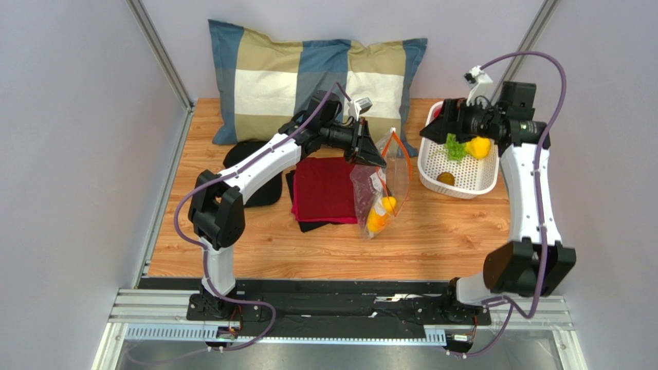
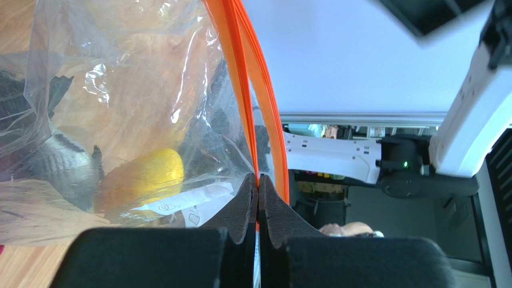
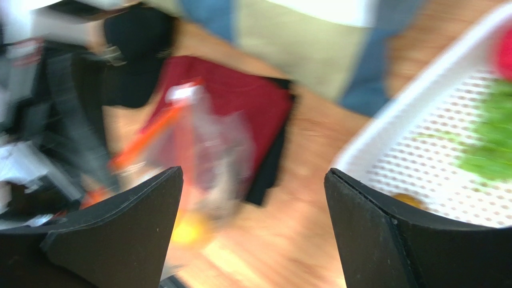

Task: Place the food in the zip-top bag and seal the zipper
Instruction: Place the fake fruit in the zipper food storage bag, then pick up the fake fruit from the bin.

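Left claw (image 2: 258, 180) of mine is clamped tight on the zipper (image 2: 264, 108); my right claw (image 3: 252, 174) stands wide apart with nothing between its jaws, by the far rim of the white basket (image 1: 463, 185); the wooden surface (image 1: 432, 239) carries a checked pillow (image 1: 309, 77) at the back and a red cloth (image 1: 324, 189) in the middle; I hold the zip-top bag (image 1: 390, 181) up by its mouth, just right of the cloth; yellow and orange food (image 1: 380, 214) sits in the bag's bottom; a green piece (image 1: 456, 148), a yellow piece (image 1: 479, 146) and a brown piece (image 1: 446, 179) lie in the basket.
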{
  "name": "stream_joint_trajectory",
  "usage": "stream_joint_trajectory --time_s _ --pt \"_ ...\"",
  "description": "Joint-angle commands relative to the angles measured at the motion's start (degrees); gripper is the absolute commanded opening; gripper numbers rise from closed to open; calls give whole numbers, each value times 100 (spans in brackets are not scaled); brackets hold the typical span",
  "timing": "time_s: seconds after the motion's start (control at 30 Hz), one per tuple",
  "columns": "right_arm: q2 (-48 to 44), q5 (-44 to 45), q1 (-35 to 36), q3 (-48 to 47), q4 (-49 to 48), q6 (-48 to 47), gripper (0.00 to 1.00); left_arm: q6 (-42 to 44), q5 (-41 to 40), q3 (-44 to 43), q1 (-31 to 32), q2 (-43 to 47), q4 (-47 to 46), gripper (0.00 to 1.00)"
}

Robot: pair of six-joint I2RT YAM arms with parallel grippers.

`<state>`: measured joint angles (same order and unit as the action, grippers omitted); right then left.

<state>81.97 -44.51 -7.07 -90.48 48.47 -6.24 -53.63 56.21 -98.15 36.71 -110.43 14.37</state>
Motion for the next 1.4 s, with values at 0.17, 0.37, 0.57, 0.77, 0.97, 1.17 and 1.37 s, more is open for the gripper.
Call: stream_joint_trajectory --time_s 0.17,0.37,0.57,0.77,0.97,1.17,1.37 --pt "2488 2138 -971 -1796 -22 -1397 92 317 -83 -108 21 180 110 0" --pt "3798 2904 -1077 -2728 -101 -2064 94 335 -92 6 21 180 57 0" --pt "4361 3001 -1121 -2897 -355 -2811 97 318 -48 24 21 171 13 0" --pt "4669 3238 -1121 -2950 -391 -3199 97 335 -75 -73 21 119 66 0" --pt "4696 3353 -1182 -2572 -575 -3339 94 353 -66 -73 12 83 75 0" --pt "4723 3370 -1227 -2387 -532 -3410 85 370 -75 -117 21 66 92 0" --pt "4539 3317 -1262 -2282 -426 -3419 60 379 -75 -161 21 31 110 0"
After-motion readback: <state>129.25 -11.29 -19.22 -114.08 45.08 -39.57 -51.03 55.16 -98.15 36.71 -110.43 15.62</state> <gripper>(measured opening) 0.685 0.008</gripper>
